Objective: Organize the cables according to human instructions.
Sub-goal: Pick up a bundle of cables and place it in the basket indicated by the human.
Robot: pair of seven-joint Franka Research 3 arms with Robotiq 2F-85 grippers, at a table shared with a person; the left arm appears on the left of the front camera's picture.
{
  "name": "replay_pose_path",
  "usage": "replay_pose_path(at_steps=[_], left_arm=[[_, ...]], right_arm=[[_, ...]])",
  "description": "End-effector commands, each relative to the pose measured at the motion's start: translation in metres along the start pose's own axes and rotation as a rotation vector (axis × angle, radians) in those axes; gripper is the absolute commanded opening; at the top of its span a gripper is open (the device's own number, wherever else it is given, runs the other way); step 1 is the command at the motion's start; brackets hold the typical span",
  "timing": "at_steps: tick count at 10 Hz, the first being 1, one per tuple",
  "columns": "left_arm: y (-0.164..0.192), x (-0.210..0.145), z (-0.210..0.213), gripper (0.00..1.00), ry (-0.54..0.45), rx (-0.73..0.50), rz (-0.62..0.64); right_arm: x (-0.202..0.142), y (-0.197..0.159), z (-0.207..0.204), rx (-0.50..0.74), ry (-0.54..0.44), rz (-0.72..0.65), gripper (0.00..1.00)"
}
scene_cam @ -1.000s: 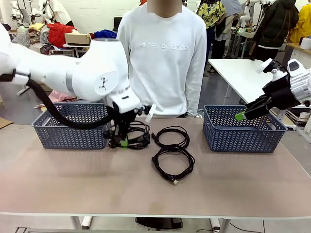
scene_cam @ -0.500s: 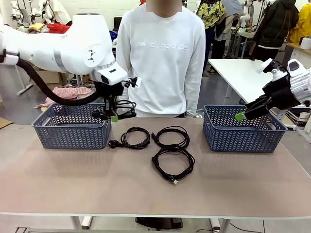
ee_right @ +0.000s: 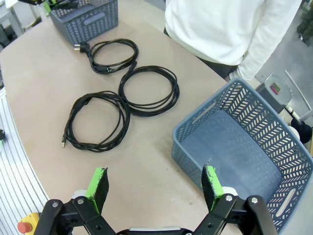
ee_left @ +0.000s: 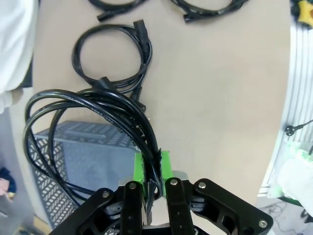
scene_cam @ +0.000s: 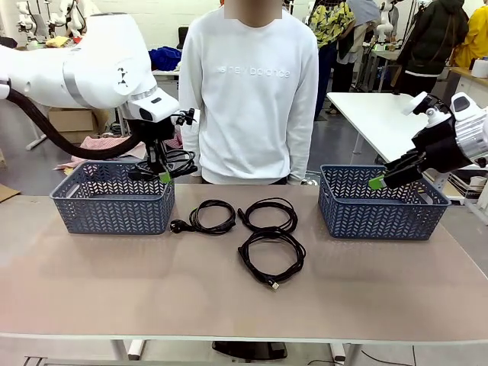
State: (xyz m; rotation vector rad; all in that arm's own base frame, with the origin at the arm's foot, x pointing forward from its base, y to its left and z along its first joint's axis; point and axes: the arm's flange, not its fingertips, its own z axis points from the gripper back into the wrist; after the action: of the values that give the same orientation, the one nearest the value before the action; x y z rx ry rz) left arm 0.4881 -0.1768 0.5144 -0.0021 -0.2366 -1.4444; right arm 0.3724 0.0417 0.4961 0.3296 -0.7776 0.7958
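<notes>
My left gripper [scene_cam: 162, 176] is shut on a black cable coil [scene_cam: 174, 162] and holds it in the air over the right end of the left blue basket [scene_cam: 107, 210]. In the left wrist view the held cable [ee_left: 83, 115] hangs from the green pads [ee_left: 165, 166], with the basket [ee_left: 78, 159] below it. Three more cable coils lie on the table: one left [scene_cam: 207, 217], one in the middle [scene_cam: 268, 214], one nearer me [scene_cam: 272, 257]. My right gripper [scene_cam: 383, 178] stands open and empty over the right blue basket [scene_cam: 381, 217].
A person in a white sweatshirt [scene_cam: 255, 84] stands at the far edge between the baskets. The right wrist view shows the three table coils [ee_right: 149, 90] and the empty right basket [ee_right: 234, 147] below the open gripper [ee_right: 155, 182]. Bare tabletop lies in front.
My left arm has lifted the cable coil off the table and carried it up and left, to above the left basket. The right arm has not moved.
</notes>
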Motion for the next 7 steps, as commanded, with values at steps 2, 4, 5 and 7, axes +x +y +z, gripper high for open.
replay_pose_path(at_steps=[2, 4, 5, 7], left_arm=[[-0.001, 0.002, -0.001, 0.0, 0.008, 0.002, -0.014], [-0.001, 0.002, -0.001, 0.0, 0.008, 0.002, -0.014], [-0.001, 0.002, -0.001, 0.0, 0.008, 0.002, -0.014], [0.001, -0.011, -0.006, 0.15, -0.02, 0.008, 0.002]], right_arm=[[0.0, -0.001, 0.0, 0.008, -0.009, 0.001, 1.0], [0.0, -0.001, 0.0, 0.008, -0.009, 0.001, 1.0], [0.0, -0.001, 0.0, 0.008, -0.009, 0.001, 1.0], [0.0, -0.001, 0.0, 0.008, -0.009, 0.001, 1.0]])
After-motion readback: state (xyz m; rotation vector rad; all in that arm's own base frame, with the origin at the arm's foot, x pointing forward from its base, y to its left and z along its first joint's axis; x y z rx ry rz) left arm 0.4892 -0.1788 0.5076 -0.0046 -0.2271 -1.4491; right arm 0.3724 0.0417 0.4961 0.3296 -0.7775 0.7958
